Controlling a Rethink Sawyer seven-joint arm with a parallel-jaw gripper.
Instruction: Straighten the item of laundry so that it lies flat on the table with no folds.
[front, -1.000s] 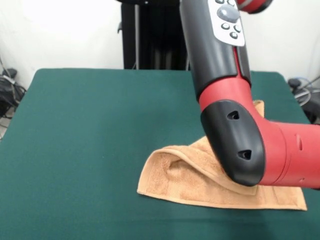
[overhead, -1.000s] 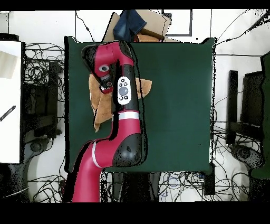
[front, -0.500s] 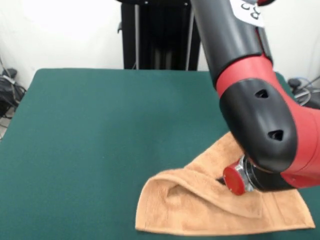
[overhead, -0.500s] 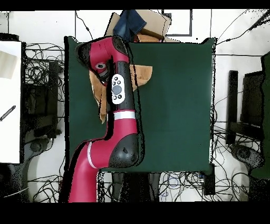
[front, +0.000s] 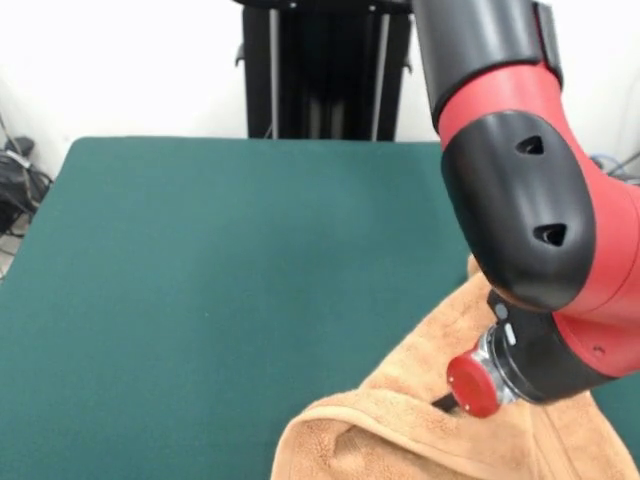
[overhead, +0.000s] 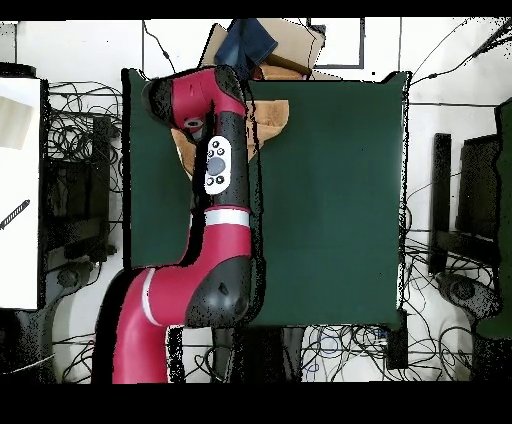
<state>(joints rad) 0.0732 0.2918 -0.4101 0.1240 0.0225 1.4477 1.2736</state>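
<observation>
One towel (front: 410, 420), folded, one green table (front: 220, 260), one arm (front: 530, 200)

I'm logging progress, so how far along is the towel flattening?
Nothing looks finished. The towel is bunched, with a raised fold by the table's near edge. The arm is over it; its tool is right at the towel, but any grip is unclear. Spreading it flat remains.

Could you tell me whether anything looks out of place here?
Yes: the towel sits bunched at the table's edge, with a raised fold along its near side, and the arm covers part of it.
</observation>
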